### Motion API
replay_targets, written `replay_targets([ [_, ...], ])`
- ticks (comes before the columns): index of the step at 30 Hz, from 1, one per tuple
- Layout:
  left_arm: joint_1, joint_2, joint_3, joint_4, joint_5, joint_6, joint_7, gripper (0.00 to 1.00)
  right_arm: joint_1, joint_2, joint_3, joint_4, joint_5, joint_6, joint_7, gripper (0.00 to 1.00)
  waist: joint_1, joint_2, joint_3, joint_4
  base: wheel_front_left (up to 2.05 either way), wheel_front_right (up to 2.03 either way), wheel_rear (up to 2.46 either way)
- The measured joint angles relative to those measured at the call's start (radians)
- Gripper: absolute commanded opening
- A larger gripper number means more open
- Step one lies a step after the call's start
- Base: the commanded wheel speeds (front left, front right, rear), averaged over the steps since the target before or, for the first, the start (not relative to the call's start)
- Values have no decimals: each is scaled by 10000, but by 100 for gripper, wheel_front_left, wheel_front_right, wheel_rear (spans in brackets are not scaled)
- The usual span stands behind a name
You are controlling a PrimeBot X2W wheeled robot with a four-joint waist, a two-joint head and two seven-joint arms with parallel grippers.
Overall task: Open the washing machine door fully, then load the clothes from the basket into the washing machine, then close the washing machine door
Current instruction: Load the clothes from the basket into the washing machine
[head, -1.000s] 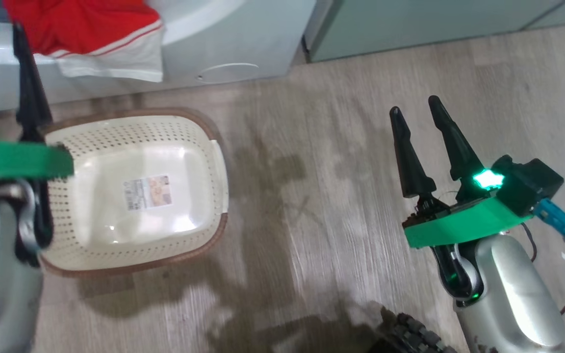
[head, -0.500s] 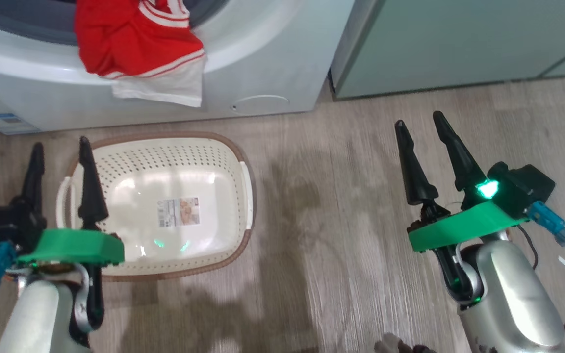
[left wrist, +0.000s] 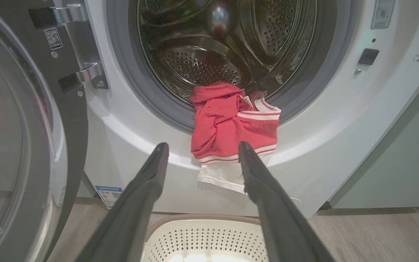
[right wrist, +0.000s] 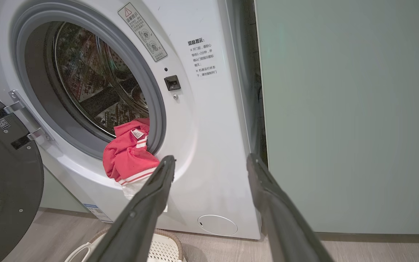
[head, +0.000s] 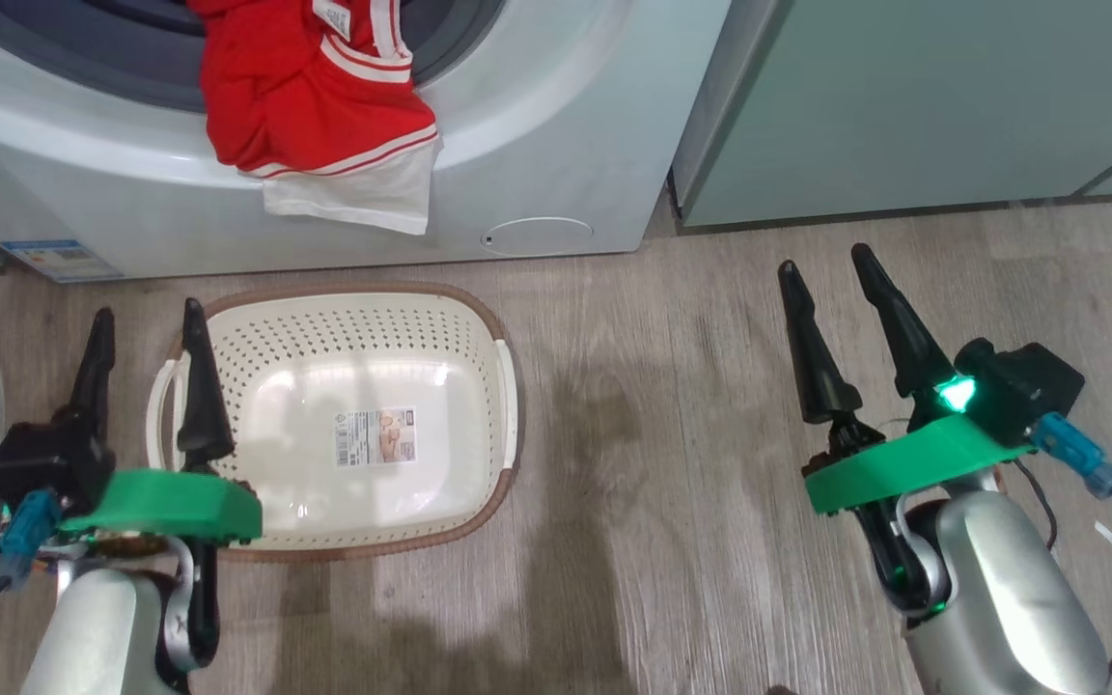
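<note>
Head view: left gripper (head: 147, 311) and right gripper (head: 823, 259) both spread, holding nothing. The basket (head: 510, 386) lies just right of the left one; the clothes (head: 315, 97) drape over the washing machine (head: 537, 116) rim ahead.

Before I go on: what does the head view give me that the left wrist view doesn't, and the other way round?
Head view: the basket's whole inside, holding nothing but its paper label, and the right gripper, open above the floor. Left wrist view: the steel drum, the hinge of the open washing machine door, and the clothes' upper end resting at the drum's mouth. Both: the open left gripper, the basket's far rim, and the red clothes hanging over the washing machine's front lip.
</note>
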State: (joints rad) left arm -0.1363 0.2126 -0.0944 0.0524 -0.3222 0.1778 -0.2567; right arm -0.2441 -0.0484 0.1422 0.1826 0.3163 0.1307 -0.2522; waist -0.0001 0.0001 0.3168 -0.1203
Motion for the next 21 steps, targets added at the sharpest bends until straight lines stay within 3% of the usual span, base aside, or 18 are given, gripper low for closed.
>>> replay_targets([
  [16,-19,-113,194,280,251,-282,0,100,105,0,35,-40,0,0,13,100,0,0,62,-28,0,0,0],
  [21,-708,-29,58,901,190,-715,384,100,81,0,138,-242,2,0,13,100,0,0,399,-91,0,0,0],
])
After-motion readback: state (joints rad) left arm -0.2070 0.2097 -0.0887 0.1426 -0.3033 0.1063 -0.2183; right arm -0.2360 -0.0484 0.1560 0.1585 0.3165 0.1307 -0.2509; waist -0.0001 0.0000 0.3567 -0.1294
